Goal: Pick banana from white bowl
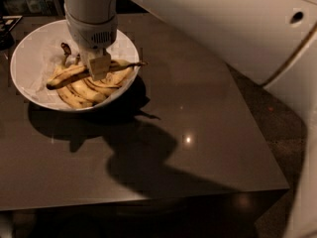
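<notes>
The white bowl stands at the table's far left. My gripper reaches down into it from above and is shut on the banana, a long, slender yellow one with a dark streak. The banana lies crosswise in the fingers, and its thin dark tip pokes out over the bowl's right rim. It sits just above the shorter curved bananas that lie in the bowl. One pale finger hides the banana's middle.
The bowl rests on a dark glossy table whose front edge and right corner are in view. My large white arm fills the upper right. A dark object sits at the far left edge.
</notes>
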### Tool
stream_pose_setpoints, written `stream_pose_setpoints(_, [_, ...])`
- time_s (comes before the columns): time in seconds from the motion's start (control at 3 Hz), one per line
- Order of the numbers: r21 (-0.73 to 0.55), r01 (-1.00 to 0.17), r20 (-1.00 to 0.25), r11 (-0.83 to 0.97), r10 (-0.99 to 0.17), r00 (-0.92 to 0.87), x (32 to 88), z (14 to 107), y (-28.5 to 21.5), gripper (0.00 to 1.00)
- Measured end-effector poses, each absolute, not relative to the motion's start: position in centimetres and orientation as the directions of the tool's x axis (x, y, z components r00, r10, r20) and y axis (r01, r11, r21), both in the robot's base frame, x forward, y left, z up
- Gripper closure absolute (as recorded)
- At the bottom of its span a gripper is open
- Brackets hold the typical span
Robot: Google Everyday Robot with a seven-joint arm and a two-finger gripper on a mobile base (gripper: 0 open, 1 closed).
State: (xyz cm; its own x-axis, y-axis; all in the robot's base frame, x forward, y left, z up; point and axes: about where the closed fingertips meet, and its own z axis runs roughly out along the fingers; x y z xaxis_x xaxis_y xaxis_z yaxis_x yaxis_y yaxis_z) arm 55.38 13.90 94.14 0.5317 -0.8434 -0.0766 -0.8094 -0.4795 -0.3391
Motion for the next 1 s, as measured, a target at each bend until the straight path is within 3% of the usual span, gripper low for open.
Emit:
stream_pose_setpoints(0.67, [-0.364,-0.839,-0.095,-0.404,-0.88,0.465,49.4,96.7,10.6,1.0])
stream_pose_setpoints(1.0, [-0.365,-0.84,-0.094,-0.401,-0.882,0.462,49.2,96.7,10.4,1.0])
